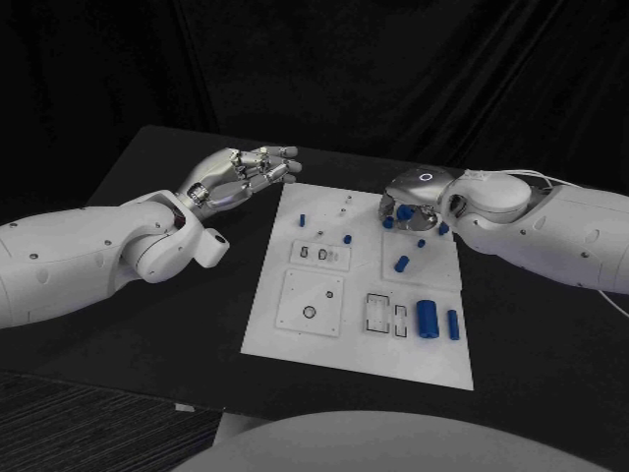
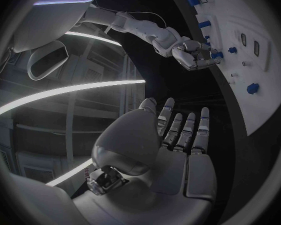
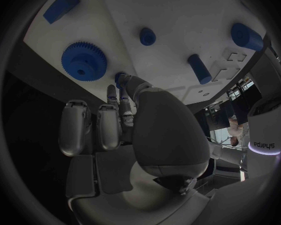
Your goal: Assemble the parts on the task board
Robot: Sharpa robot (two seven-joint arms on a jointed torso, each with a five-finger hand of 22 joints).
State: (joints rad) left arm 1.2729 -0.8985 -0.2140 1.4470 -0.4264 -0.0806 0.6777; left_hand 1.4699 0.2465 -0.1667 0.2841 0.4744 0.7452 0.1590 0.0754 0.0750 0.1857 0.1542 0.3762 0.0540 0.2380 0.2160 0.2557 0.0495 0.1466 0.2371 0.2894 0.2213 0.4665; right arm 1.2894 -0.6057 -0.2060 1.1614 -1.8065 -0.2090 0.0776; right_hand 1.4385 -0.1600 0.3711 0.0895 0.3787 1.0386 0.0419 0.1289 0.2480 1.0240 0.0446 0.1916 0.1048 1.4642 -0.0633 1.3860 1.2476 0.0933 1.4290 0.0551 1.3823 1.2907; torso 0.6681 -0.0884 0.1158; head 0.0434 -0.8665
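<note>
The white task board (image 1: 329, 324) lies mid-table with several blue parts on it. A thick blue cylinder (image 1: 427, 318) and a slimmer peg (image 1: 454, 324) lie near its right front; smaller pegs (image 1: 403, 264) stand farther back. My right hand (image 1: 417, 202) hovers over the board's far right corner, fingers pointing down. Its thumb and a finger pinch a small blue part (image 3: 120, 77) beside a blue gear (image 3: 84, 60). My left hand (image 1: 244, 175) floats above the table off the board's far left corner, fingers straight and holding nothing. The left wrist view also shows the right hand (image 2: 190, 52).
Rectangular and round recesses (image 1: 380, 315) mark the board's front half. A blue block (image 3: 60, 7), a round stud (image 3: 147, 36) and a peg (image 3: 200, 68) sit close to the right hand. Black table (image 1: 144, 324) surrounds the board.
</note>
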